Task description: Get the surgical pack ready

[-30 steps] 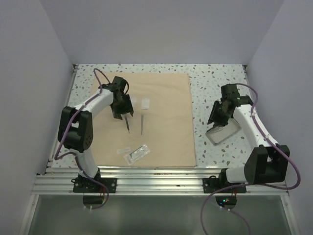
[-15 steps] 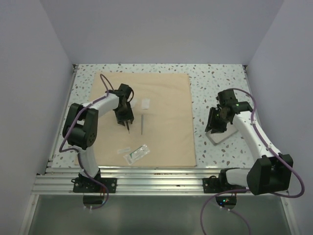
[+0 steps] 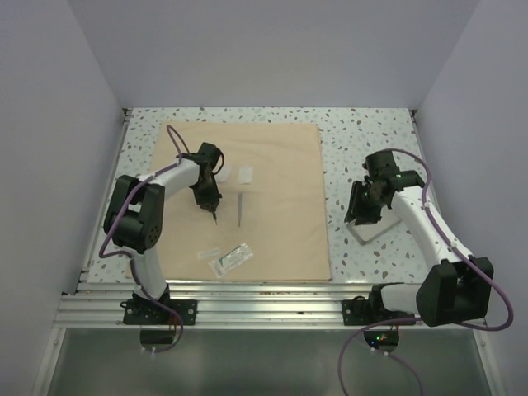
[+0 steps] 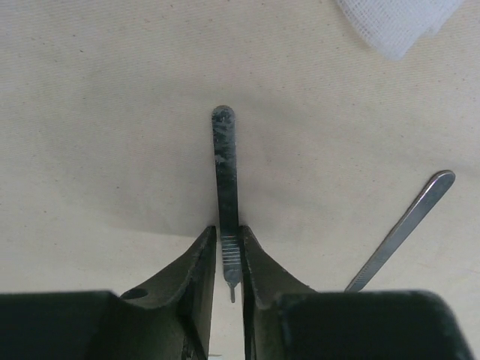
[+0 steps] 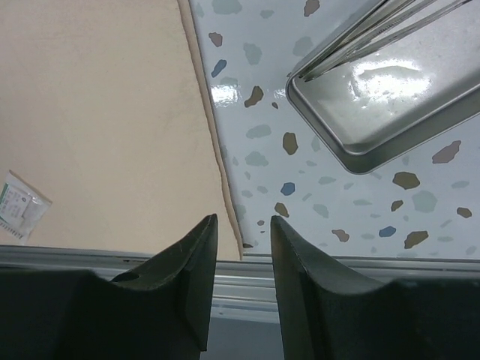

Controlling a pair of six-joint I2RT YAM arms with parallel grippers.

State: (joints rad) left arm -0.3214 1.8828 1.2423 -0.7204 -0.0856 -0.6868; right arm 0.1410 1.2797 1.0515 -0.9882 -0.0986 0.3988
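Note:
The surgical pack (image 3: pixel 272 165) is a tan cloth spread flat as a big square sheet on the table. A dark metal scalpel handle (image 4: pixel 225 172) lies on the surgical pack (image 4: pixel 112 112), and my left gripper (image 4: pixel 227 240) is shut on its ribbed end, jaws pressed to both sides. From above, the left gripper (image 3: pixel 209 200) is over the sheet's left half, with the scalpel handle (image 3: pixel 214 215) poking out below it. My right gripper (image 3: pixel 363 206) hovers open and empty beside the metal tray (image 3: pixel 375 227), off the cloth's right edge.
A second slim metal instrument (image 3: pixel 239 209) lies just right of the held one. A white gauze square (image 3: pixel 245 174) sits behind it. A clear pouch (image 3: pixel 231 258) and a small packet (image 3: pixel 209 254) lie near the cloth's front edge. The tray (image 5: pixel 390 97) holds thin metal tools (image 5: pixel 375 30).
My left gripper came down over the scalpel handle and its jaws closed in from wide open onto it. The right arm shifted slightly left over the tray.

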